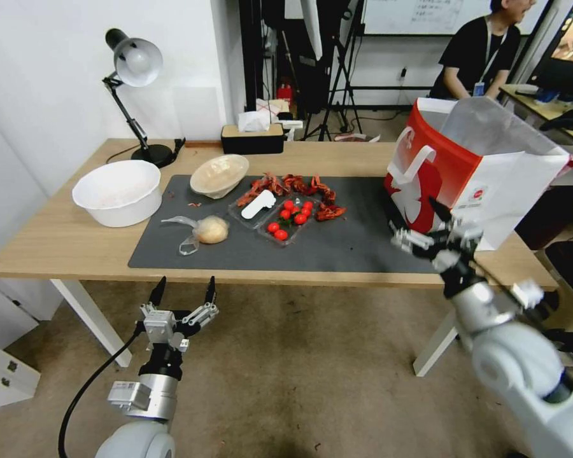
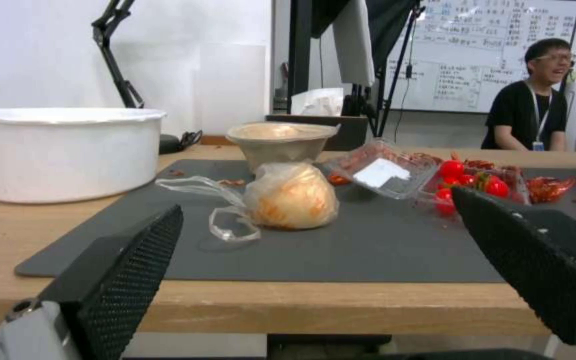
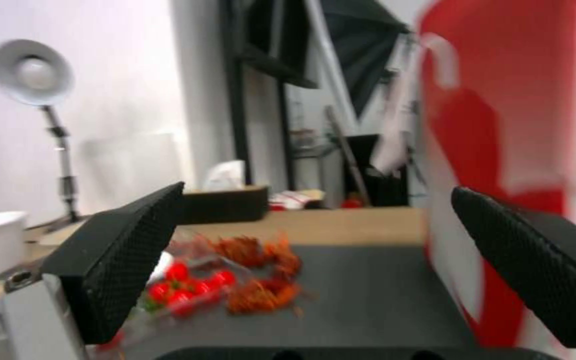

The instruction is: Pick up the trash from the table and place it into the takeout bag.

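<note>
Two grippers face you with fingers spread wide and nothing held: your left gripper [image 1: 183, 289] hangs a little above table-top height, in front of the table's [image 1: 57, 245] near edge, your right gripper [image 1: 426, 222] is raised at the mat's [image 1: 337, 251] right end, just beside the red front of the takeout bag [image 1: 484, 168]. Beyond the left gripper, across bare mat, lies the clear bag with tan lump [image 2: 288, 197]; farther back stands the shallow beige bowl [image 1: 219, 175], with open mat between the cherry-tomato tray [image 1: 286, 219] and the takeout bag.
</note>
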Motion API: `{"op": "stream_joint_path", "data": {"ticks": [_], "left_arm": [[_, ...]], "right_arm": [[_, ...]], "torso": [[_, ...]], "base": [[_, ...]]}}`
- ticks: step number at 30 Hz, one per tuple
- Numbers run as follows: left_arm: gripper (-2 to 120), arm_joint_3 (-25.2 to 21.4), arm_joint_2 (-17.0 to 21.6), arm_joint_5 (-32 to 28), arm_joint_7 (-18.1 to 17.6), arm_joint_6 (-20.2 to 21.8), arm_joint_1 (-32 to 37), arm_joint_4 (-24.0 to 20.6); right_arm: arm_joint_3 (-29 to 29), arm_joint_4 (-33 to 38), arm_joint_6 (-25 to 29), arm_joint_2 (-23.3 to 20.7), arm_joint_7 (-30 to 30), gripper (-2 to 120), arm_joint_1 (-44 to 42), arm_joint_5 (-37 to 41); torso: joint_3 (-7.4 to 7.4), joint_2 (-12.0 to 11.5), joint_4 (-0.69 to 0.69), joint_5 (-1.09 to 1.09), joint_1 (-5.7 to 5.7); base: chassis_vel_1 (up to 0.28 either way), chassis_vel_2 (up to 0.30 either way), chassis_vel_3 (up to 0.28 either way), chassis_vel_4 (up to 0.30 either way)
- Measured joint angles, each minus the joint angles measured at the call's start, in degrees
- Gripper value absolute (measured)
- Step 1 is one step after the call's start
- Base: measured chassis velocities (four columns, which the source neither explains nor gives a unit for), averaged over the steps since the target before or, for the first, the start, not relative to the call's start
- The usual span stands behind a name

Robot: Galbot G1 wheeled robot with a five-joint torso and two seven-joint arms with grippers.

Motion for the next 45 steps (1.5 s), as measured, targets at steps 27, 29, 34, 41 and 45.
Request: {"op": "stream_joint_path", "data": {"ticks": [27,29,34,41,45], "left_arm": [[100,0.67,0.88,-0.9,0.07,0.08,-0.79,0.41],[100,0.73,0.85,-0.9,0.07,0.09,-0.8,0.55],[100,0.81,0.83,-0.9,0.06,0.1,-0.96,0.95],[100,0.91,0.94,-0.93,0.05,0.28,-1.11,0.84],[100,0.94,0.96,-0.95,0.05,0.31,-1.12,0.77]], "right_arm": [[0.09,-8.24,11.28,10.98,1.47,100,-10.64,-6.39],[0.02,-8.36,11.43,11.12,1.47,100,-10.87,-6.42],[-0.09,-8.64,11.61,11.57,1.47,100,-11.42,-6.59],[-0.09,-8.74,11.68,11.84,1.52,100,-11.62,-7.06],[-0.09,-8.77,11.71,11.85,1.51,100,-11.64,-7.08]], "torso": [[0.01,0.0,0.01,0.01,0.01],[0.01,0.0,0.01,0.0,0.01],[0.01,0.0,0.01,0.01,0.01],[0.01,0.0,0.01,0.0,0.01],[0.01,0.0,0.01,0.0,0.01]], "base": [[0.0,0.0,0.0,0.0],[0.0,0.0,0.0,0.0],[0.0,0.0,0.0,0.0],[0.0,0.0,0.0,0.0],[0.0,0.0,0.0,0.0]]}}
